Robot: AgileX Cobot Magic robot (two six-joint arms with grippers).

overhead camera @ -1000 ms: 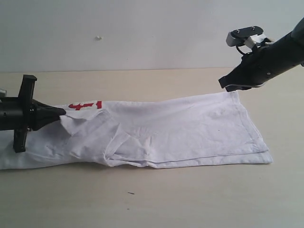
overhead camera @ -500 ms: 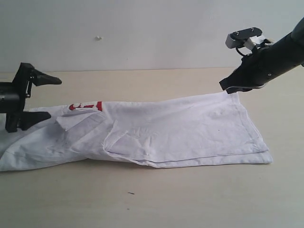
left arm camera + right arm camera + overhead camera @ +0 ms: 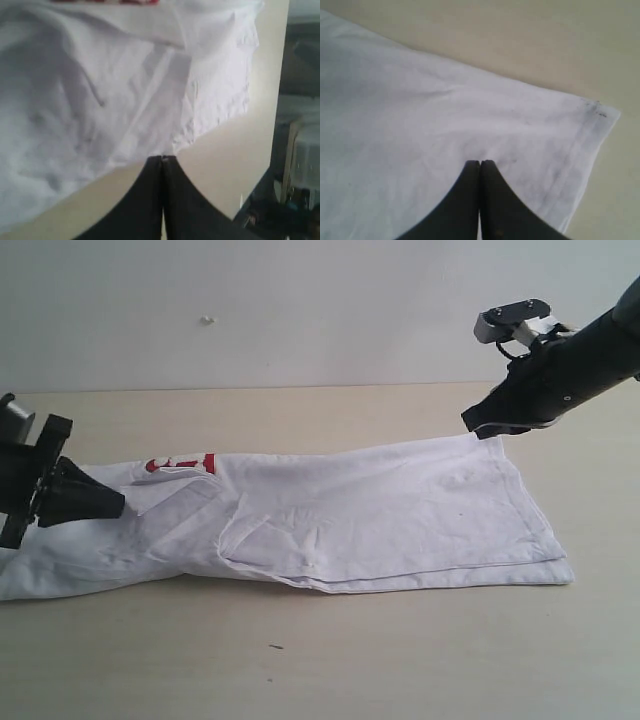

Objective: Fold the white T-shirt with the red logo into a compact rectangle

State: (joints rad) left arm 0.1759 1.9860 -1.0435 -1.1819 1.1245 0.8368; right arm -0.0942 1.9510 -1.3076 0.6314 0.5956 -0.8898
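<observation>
Fingers [image 3: 142,200] of the left gripper [image 3: 112,504] are pressed together, black and tapering, their tip at a hem of the shirt [image 3: 380,510]; whether any cloth is pinched cannot be told. The right gripper [image 3: 482,427] is likewise closed with nothing in it, over the shirt's far right corner. Soft, creased white cotton lies folded lengthwise in a long band across the matte beige table [image 3: 300,660], its layers showing at the near edge, with a bit of the fuzzy red logo [image 3: 180,463] peeking out near the left gripper.

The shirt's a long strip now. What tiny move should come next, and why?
Probably the left gripper, shut at the loose flap beside the logo, should move that flap a little, to lay it neatly; the shirt lies too long for a compact rectangle.
</observation>
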